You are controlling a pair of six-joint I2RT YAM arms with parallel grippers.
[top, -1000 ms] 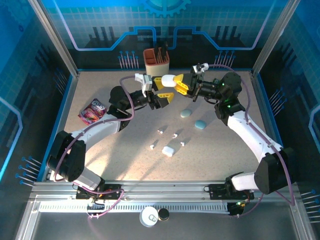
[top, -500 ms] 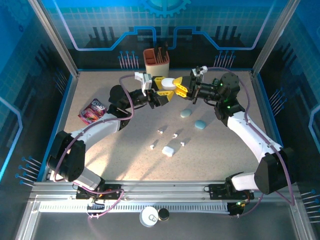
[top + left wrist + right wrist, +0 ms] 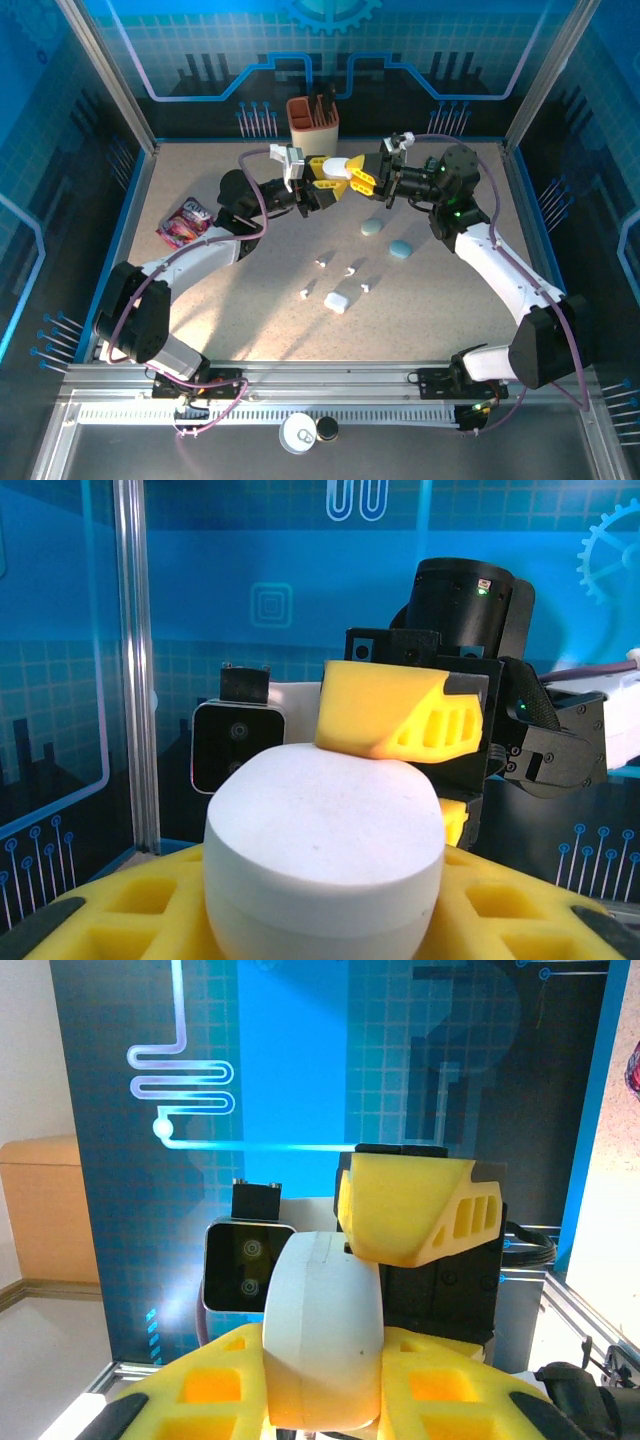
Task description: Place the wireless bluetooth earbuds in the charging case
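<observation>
With right gripper [image 3: 360, 172] clamped on the charging case [image 3: 341, 164] and left gripper [image 3: 328, 174] flanking it, grip unconfirmed, we advise seating left squarely before right lets go.

Left wrist view: a white charging case [image 3: 325, 850] met from two sides.
The rounded case sits between the yellow fingers [image 3: 110, 905] of the left hand [image 3: 325, 925]; whether they press it cannot be told. The right hand [image 3: 410, 780] faces the lens, its upper yellow finger resting on the case's top, the lower one partly hidden. Its wrist camera [image 3: 238, 745] shows beside it, before a blue patterned wall [image 3: 250, 560].
</observation>
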